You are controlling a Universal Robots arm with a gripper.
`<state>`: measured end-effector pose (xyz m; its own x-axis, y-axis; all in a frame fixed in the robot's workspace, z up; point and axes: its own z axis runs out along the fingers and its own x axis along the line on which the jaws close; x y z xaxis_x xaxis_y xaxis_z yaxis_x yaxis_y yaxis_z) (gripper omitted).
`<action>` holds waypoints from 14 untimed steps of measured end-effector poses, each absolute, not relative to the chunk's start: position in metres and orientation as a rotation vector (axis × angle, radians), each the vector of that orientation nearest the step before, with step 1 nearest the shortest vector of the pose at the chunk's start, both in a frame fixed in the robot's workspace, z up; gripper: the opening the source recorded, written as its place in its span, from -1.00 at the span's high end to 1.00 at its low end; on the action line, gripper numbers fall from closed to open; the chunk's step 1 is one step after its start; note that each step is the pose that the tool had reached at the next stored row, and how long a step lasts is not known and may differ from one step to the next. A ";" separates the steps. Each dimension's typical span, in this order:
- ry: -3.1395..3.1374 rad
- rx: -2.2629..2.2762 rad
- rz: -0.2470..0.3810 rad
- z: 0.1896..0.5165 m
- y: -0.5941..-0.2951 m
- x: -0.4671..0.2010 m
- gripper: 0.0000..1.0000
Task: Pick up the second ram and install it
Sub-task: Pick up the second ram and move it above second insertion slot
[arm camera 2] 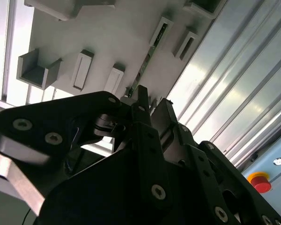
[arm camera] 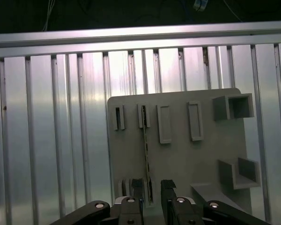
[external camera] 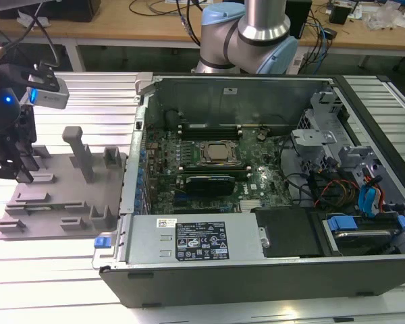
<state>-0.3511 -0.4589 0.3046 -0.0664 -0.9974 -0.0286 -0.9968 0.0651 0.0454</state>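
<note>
Gripper (arm camera: 152,183) (jaws parted) hovers above the second ram (arm camera: 145,150), on edge, running straight away.

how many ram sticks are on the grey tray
1. The ram stick stands on edge on the grey tray, one end at a slot block, the other below the open gripper. The gripper hides part of the tray, so another could be hidden.

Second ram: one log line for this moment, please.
gripper open | above second ram | second ram on edge in holder tray | not lifted
</note>
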 end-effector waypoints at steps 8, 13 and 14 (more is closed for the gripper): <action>-2.285 2.139 -0.083 0.292 -0.459 -0.351 0.44; -2.271 2.154 -0.083 0.280 -0.458 -0.355 0.44; -2.258 2.168 -0.082 0.279 -0.456 -0.355 0.44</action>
